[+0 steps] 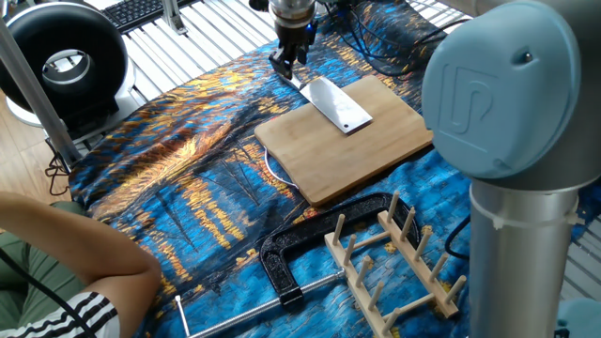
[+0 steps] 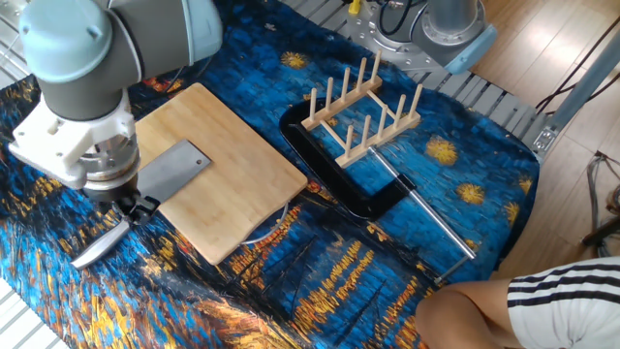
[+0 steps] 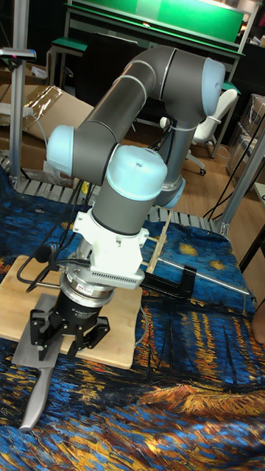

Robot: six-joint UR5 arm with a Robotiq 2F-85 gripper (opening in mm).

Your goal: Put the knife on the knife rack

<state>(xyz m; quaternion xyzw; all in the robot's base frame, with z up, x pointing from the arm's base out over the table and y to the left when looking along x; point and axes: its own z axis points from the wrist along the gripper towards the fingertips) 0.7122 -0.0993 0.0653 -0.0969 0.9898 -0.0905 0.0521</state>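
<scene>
We see the knife (image 2: 155, 189) lying flat, its broad blade on the bamboo cutting board (image 2: 228, 179) and its grey handle reaching out over the patterned blue cloth (image 2: 320, 281). The gripper (image 3: 62, 340) hangs just above the handle end, fingers spread to either side, clasping nothing. The knife rack (image 2: 363, 116) stands well apart, beside the black C-clamp (image 2: 329, 170).
</scene>
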